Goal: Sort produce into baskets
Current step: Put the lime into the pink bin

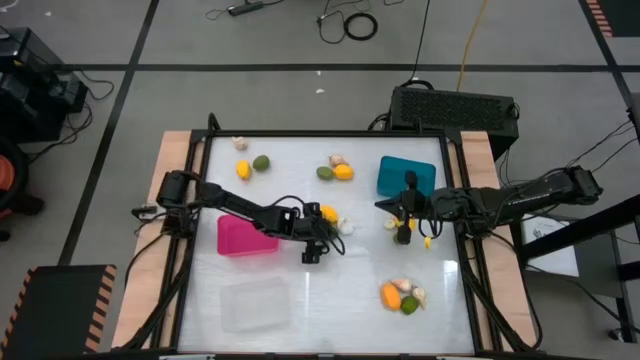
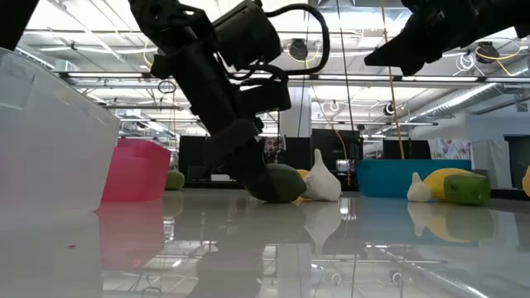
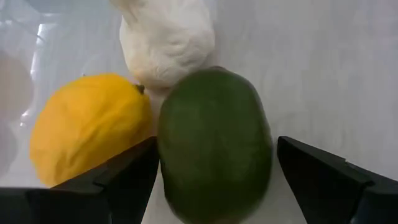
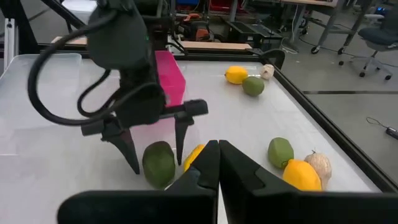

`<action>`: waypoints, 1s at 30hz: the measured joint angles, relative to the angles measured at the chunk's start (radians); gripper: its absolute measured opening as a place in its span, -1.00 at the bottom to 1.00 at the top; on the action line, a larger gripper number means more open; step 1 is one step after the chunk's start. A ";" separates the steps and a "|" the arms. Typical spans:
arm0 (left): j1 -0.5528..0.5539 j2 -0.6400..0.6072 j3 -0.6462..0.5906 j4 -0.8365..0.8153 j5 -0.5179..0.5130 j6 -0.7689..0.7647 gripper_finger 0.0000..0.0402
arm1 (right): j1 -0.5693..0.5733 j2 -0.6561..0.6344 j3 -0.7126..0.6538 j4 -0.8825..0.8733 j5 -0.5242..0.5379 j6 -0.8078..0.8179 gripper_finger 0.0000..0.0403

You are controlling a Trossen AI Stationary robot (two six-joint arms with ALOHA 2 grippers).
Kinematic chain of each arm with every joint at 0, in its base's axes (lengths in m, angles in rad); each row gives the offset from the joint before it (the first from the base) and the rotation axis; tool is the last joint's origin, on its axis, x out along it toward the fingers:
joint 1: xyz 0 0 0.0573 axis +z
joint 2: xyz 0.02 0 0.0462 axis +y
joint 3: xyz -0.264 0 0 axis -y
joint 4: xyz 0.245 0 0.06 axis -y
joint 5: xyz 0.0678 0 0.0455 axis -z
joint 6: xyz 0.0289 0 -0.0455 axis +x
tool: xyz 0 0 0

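Produce on glossy white tabletop (image 1: 330,290): five loose clusters. Baskets, three: magenta pink plastic bin (image 1: 245,236), teal blue plastic bin (image 1: 406,176), clear see-through bin (image 1: 254,303). Left gripper (image 4: 157,148) mid-table, fingers spread, straddling olive-green oval fruit (image 3: 214,143); yellow-orange rounded fruit (image 3: 87,127) and whitish garlic-like bulb (image 3: 166,42) crowd it. Right gripper (image 1: 403,236) nearby, fingers pressed together, empty. Open tabletop between clear bin and near-right cluster.
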 joint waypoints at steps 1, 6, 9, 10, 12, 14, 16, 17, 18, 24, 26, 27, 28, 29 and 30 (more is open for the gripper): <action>0.001 0.001 0.000 0.000 0.000 0.005 0.64 | 0.000 0.000 0.000 0.000 0.000 0.000 -1.00; 0.000 0.001 0.000 0.003 0.000 0.025 0.48 | 0.000 0.000 0.000 0.000 0.000 -0.005 -1.00; 0.000 0.001 0.000 0.012 0.000 0.026 0.31 | 0.000 0.000 0.000 0.000 0.000 -0.006 -1.00; 0.000 0.001 0.000 0.014 -0.001 0.026 0.24 | 0.000 0.000 0.000 0.000 0.000 -0.007 -1.00; 0.001 0.001 0.000 0.016 -0.005 0.027 0.13 | 0.000 0.000 0.000 0.000 0.000 -0.007 -1.00; 0.001 -0.006 0.008 -0.005 -0.008 0.029 0.03 | 0.000 0.000 0.000 0.000 0.000 -0.007 -1.00; 0.001 -0.024 0.028 -0.055 -0.009 0.032 0.02 | 0.000 0.000 0.000 -0.001 0.000 -0.007 -1.00; 0.001 -0.039 0.040 -0.081 -0.008 0.033 0.02 | 0.000 0.000 0.000 -0.001 0.000 -0.007 -1.00; -0.002 -0.057 0.048 -0.114 -0.008 0.033 0.02 | 0.000 0.000 0.000 -0.002 0.000 -0.007 -1.00; -0.025 -0.194 0.058 -0.422 -0.010 -0.013 0.11 | 0.000 0.000 0.000 0.001 0.000 -0.003 -1.00; -0.041 -0.248 0.053 -0.506 -0.025 -0.071 0.12 | 0.000 0.000 0.000 0.001 0.000 0.000 -1.00; -0.050 -0.271 0.051 -0.550 -0.032 -0.094 0.12 | 0.000 0.000 0.000 0.004 0.000 0.000 -1.00; -0.060 -0.295 0.046 -0.583 -0.044 -0.104 0.12 | 0.000 0.000 0.000 0.007 0.000 0.000 -1.00; -0.072 -0.320 0.038 -0.604 -0.062 -0.107 0.13 | 0.000 0.000 0.000 0.007 0.000 0.000 -1.00; -0.084 -0.348 0.028 -0.622 -0.086 -0.111 0.13 | 0.000 0.000 0.000 0.009 0.000 0.000 -1.00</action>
